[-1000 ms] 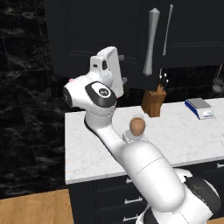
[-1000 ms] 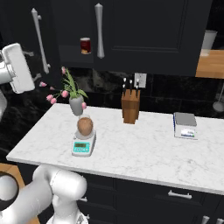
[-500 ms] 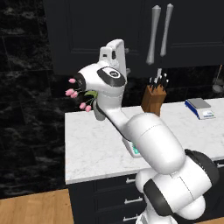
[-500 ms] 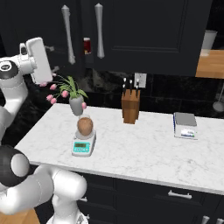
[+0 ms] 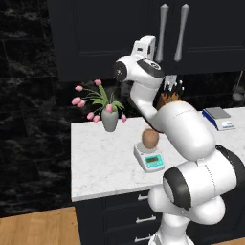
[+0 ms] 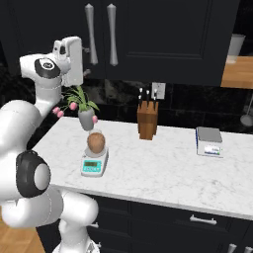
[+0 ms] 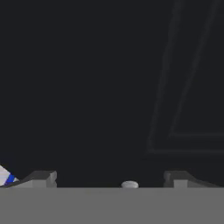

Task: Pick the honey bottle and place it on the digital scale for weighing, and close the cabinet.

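The amber honey bottle (image 5: 150,138) (image 6: 96,142) stands upright on the round plate of the digital scale (image 5: 152,161) (image 6: 94,166), near the counter's front edge. Both cabinet (image 5: 95,38) (image 6: 163,34) doors lie flush, with their two pale bar handles (image 5: 163,29) (image 6: 90,34) side by side. My gripper (image 5: 149,45) (image 7: 111,183) is raised against the left door, beside its handle. In the hand view its fingertips (image 7: 43,177) stand wide apart and open, with nothing between them, facing the dark door panel (image 7: 131,87).
A grey vase of pink tulips (image 5: 108,118) (image 6: 86,117) stands behind the scale. A wooden knife block (image 5: 170,95) (image 6: 147,121) sits at the back wall. A flat white device with a grey top (image 5: 218,117) (image 6: 208,141) lies far right. Drawers (image 6: 202,220) run below the counter.
The left cabinet door has swung shut, hiding the dark red jar inside. My hand swept right and up with the door and now rests against it.
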You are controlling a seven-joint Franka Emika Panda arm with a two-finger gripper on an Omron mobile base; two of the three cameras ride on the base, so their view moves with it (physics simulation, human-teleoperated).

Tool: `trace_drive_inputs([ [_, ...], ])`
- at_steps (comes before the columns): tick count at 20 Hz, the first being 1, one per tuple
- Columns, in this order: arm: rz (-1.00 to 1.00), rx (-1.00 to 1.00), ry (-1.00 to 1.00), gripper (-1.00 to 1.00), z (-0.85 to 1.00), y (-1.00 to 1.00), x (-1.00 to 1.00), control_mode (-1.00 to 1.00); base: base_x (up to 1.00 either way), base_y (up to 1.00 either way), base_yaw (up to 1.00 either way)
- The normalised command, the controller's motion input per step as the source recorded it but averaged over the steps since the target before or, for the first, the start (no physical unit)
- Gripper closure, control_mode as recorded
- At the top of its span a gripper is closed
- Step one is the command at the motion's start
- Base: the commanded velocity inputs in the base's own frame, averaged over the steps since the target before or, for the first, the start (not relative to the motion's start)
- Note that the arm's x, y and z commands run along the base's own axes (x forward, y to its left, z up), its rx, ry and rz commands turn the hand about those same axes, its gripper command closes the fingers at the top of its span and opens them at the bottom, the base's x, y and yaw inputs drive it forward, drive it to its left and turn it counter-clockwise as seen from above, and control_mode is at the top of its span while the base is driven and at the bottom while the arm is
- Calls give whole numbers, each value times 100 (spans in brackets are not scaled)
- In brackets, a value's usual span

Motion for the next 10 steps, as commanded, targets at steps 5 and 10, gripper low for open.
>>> trace_drive_inputs([
  [5,32,23,-3,-100,-2,-81,68,-100,0,0,0],
  [10,38,24,-4,-100,-22,-74,68,-100,0,0,0],
])
